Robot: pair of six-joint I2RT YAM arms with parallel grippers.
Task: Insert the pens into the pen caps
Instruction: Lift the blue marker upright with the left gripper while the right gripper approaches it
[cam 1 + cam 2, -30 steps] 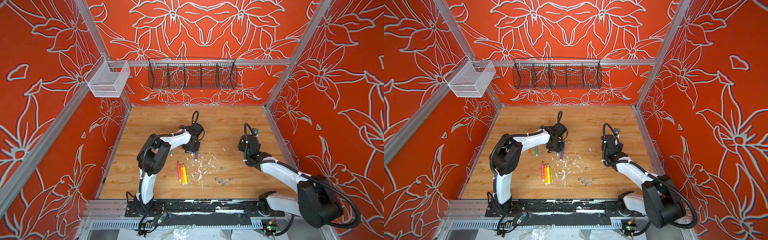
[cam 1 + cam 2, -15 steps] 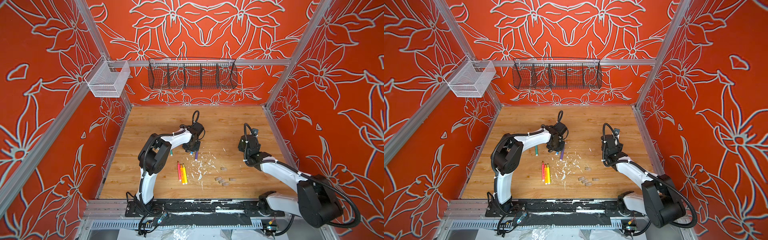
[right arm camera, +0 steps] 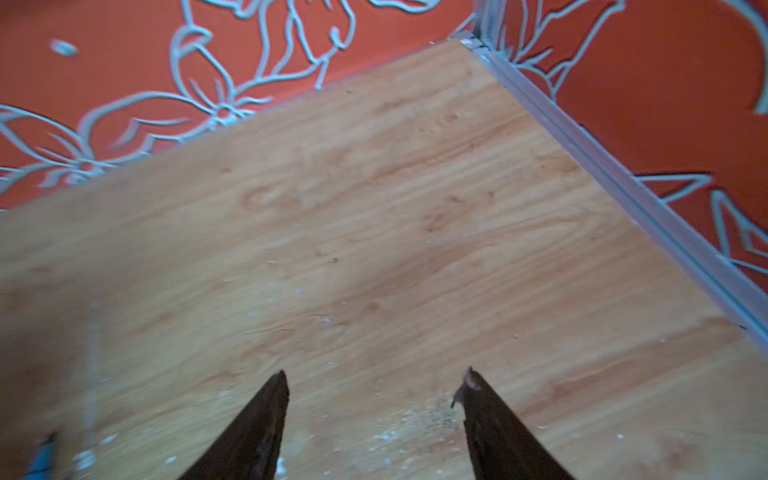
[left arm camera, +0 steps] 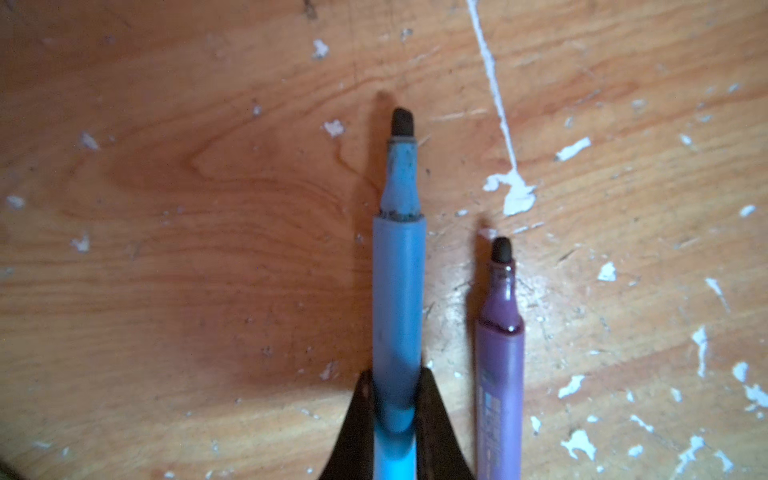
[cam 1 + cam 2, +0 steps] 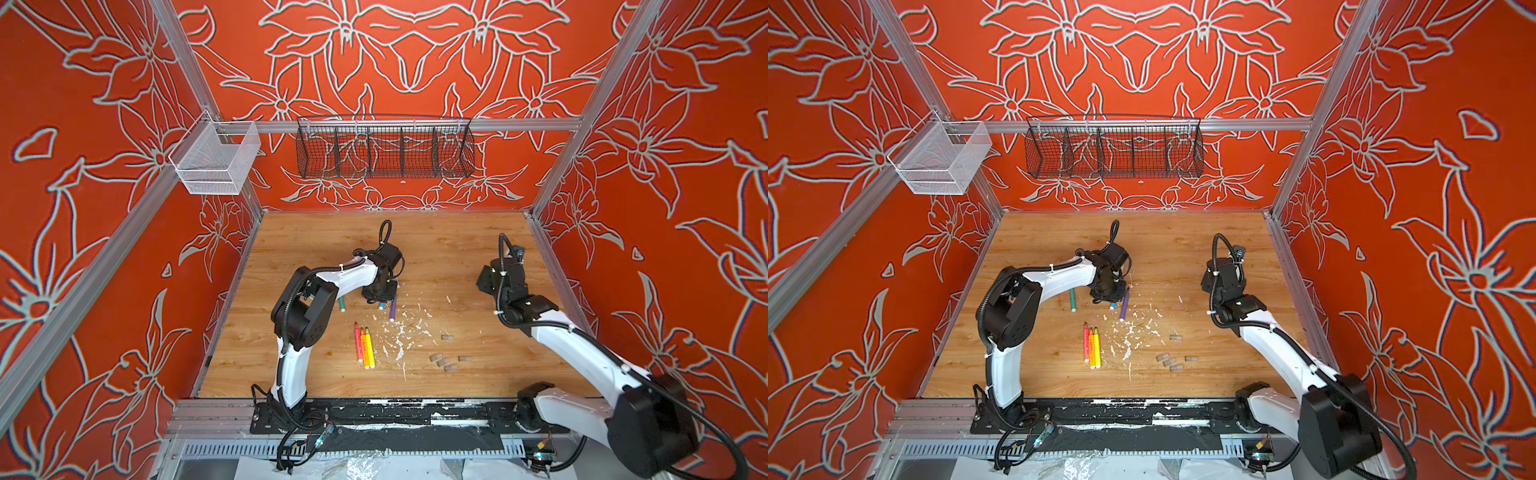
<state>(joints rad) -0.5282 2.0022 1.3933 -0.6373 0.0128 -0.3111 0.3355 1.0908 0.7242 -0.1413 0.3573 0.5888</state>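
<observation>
Seen from above, two white-and-black robot arms reach over a wood-grain surface (image 5: 457, 249) inside an orange, flower-patterned enclosure. The left tool (image 4: 395, 376) is clamped tight around a slim blue marker pen (image 4: 399, 291) near the middle of the surface. A long stretch of barrel and the dark felt tip stick out past the fingertips, and we cannot tell whether the pen rests on the wood or sits just off it. A slim purple marker pen (image 4: 500, 357) lies just beside it, not touching. The right tool (image 3: 376, 378) hangs empty, jaws well apart, over bare wood. It is well apart from the stubby translucent grey pen caps (image 5: 444, 360), which lie on their sides in a loose cluster nearer the front. We judge several risks. With so much pen beyond the grip, the blue marker pen may swivel between the fingers when its tip is pressed into a cap. Lifting it may nudge the purple marker pen. The caps are tiny, round and close together, so the right tool may roll one away, knock its neighbours or pinch one crooked. White flecks of debris (image 5: 399, 334) scattered nearby may tilt a cap.
</observation>
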